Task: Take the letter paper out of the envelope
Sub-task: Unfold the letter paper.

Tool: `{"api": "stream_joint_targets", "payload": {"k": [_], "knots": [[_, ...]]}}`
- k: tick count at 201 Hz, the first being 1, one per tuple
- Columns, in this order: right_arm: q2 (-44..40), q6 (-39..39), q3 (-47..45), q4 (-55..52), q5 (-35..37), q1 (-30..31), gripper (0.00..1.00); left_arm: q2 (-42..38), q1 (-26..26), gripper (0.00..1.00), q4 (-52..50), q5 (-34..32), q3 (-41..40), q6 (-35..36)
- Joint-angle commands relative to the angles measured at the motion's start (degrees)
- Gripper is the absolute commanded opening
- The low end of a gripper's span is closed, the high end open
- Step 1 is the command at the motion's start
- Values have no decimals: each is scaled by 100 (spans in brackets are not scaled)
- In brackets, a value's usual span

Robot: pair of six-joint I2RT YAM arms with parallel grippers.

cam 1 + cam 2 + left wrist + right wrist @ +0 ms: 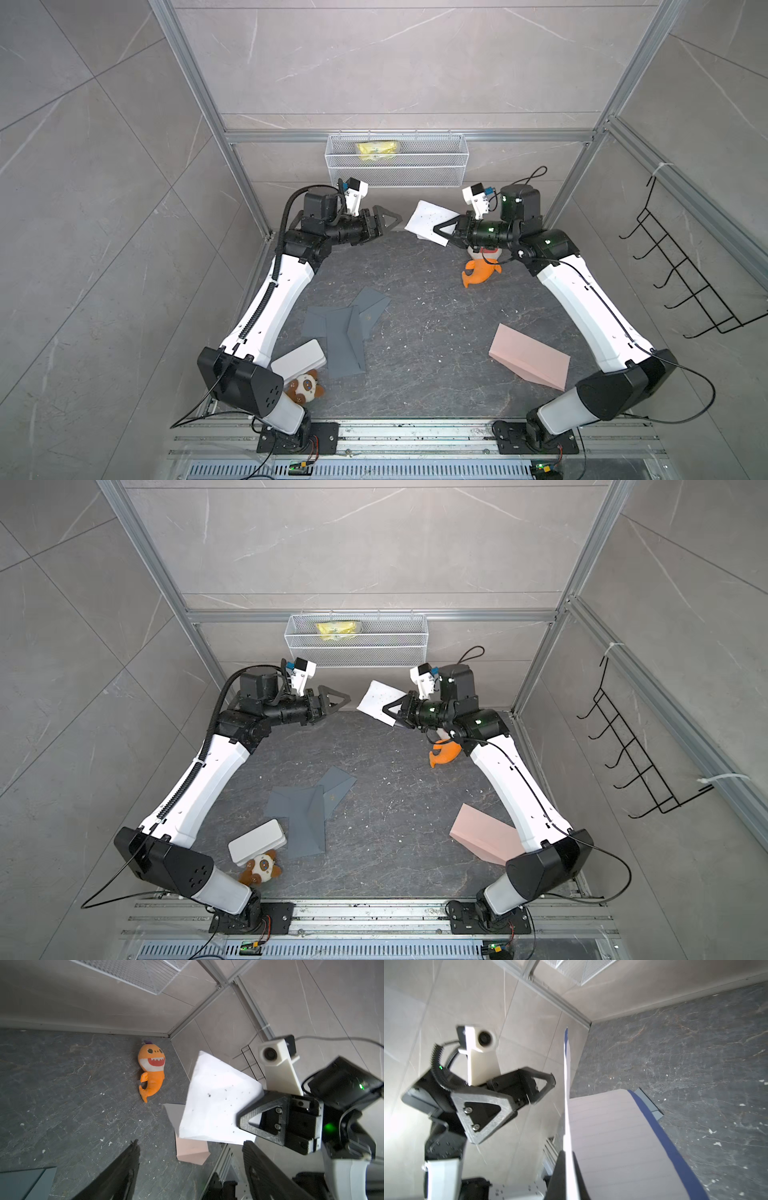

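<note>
Letter paper (430, 218) pinched in right gripper (438, 232); left gripper (392, 222) open just beside its free edge.

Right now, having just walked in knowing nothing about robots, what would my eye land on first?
A white paper held up in the air at the back of the table, pinched in the right gripper, with the left gripper open and facing it. Next, the orange shark toy on the table under the right arm, and grey envelopes lying nearer the front, toward the left arm's side.
</note>
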Motion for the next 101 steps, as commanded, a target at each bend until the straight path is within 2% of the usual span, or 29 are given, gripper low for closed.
{"api": "stream_joint_targets", "payload": {"k": [1, 40, 54, 74, 101], "knots": [[248, -1683, 376, -1849, -857, 8, 0, -124, -50, 84, -100, 967, -20, 1058], [203, -1354, 141, -1226, -1688, 13, 0, -251, -36, 87, 471, 1634, -515, 831], [180, -1195, 78, -944, -1973, 14, 0, -242, -36, 87, 313, 1659, -557, 889], [212, -1031, 59, -715, -2174, 19, 0, -319, -36, 87, 308, 1686, -700, 958], [300, -810, -28, -361, -2314, 11, 0, -404, -38, 86, 781, 1905, -906, 544]]}}
